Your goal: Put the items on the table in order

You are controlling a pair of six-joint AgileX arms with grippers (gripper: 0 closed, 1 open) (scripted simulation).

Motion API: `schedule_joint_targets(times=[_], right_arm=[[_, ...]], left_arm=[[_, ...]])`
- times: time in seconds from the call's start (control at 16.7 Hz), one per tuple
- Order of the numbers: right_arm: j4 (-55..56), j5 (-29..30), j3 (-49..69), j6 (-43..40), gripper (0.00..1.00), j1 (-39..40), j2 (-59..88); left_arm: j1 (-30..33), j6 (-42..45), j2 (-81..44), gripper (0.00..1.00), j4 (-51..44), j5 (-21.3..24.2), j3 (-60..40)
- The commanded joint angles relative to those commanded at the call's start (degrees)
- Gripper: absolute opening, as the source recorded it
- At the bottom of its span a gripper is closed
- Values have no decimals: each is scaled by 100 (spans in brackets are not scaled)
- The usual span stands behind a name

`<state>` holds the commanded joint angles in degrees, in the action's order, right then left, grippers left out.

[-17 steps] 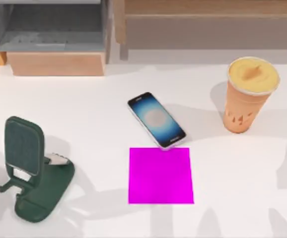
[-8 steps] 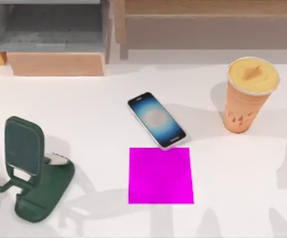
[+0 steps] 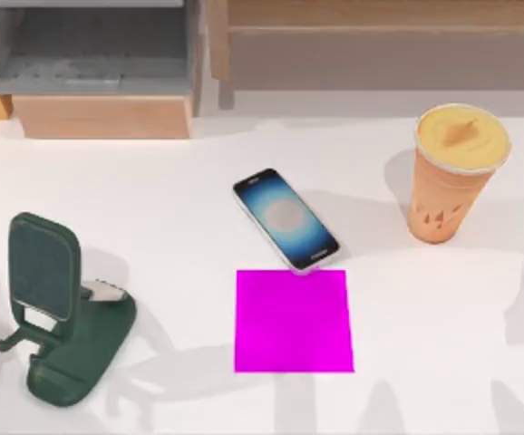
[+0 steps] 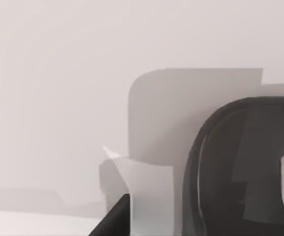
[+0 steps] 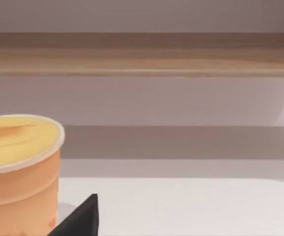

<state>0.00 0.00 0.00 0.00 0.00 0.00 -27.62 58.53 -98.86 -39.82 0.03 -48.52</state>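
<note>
Phone (image 3: 286,219) laid flat, corner touching pad (image 3: 294,321); cup (image 3: 450,172) upright at right; mouse (image 4: 245,167) seen near left wrist; finger state undeterminable for both grippers

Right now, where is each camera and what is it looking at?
Top view: above the wide white table, facing down on a slim glowing smartphone.
Left wrist view: close over a small black computer mouse; a dark gripper tip shows.
Right wrist view: low, facing wooden shelving.
Shared by top and right wrist: tall orange cup.

Bright, even light; soft grey shadows across the white table (image 3: 180,190); slight softness throughout.
</note>
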Motion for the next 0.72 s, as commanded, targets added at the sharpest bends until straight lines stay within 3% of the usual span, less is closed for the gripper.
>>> schedule_joint_targets(times=[0.36, 0.72], right_arm=[[0, 0, 0, 0, 100, 0, 0], [0, 0, 0, 0, 100, 0, 0]], left_arm=[[0, 0, 0, 2, 0, 0, 0], [0, 0, 0, 0, 0, 0, 0]])
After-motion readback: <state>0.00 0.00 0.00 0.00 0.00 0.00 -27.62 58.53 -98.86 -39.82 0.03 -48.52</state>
